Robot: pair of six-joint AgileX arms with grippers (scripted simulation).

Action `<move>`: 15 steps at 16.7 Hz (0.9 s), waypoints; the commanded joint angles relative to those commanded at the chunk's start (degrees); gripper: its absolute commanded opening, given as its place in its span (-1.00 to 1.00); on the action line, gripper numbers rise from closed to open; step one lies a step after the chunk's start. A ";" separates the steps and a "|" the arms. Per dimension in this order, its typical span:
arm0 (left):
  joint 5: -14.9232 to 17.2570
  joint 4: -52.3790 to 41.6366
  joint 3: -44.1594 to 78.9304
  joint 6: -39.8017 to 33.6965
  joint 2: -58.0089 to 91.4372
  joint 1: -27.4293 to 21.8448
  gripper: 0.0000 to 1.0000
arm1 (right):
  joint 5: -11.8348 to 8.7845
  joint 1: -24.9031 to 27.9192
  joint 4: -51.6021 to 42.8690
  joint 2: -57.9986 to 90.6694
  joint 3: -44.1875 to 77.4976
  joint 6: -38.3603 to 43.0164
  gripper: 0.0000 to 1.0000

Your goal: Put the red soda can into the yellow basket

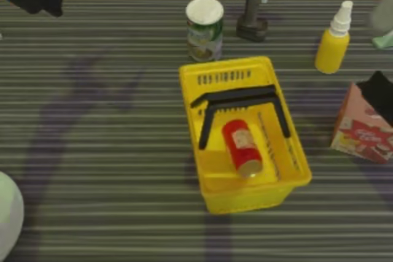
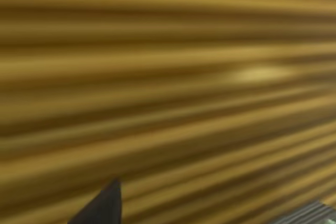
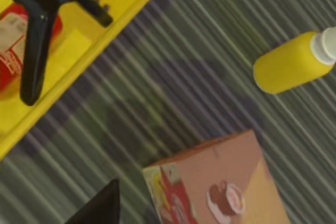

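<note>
Top view: red soda can (image 1: 241, 146) lies inside yellow basket (image 1: 212, 74); fingers' state unclear.

From above I've got open striped table (image 1: 92, 151) left of the yellow basket (image 1: 295, 179); its black handles (image 1: 239, 99) cross over the top, canister (image 1: 204, 29) and drill (image 1: 255, 4) crowd behind.

Yellow basket (image 1: 288, 151) — smooth, glossy plastic; red soda can (image 1: 241, 144) — shiny metal, pale label; table (image 1: 92, 121) looks matt, ribbed.

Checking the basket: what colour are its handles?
Black handles on the slotted yellow plastic basket; top view shows them best.
</note>
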 joint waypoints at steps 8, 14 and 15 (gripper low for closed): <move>-22.46 -18.89 -25.11 2.63 -43.08 4.51 1.00 | 0.01 11.26 -24.73 37.88 36.21 -17.76 1.00; -33.19 -29.47 -40.61 6.10 -61.91 5.89 1.00 | -0.02 16.58 -36.43 55.78 53.25 -26.14 1.00; -34.17 -30.48 -42.17 6.55 -63.61 5.97 1.00 | -0.02 17.08 -37.53 57.47 54.87 -26.93 1.00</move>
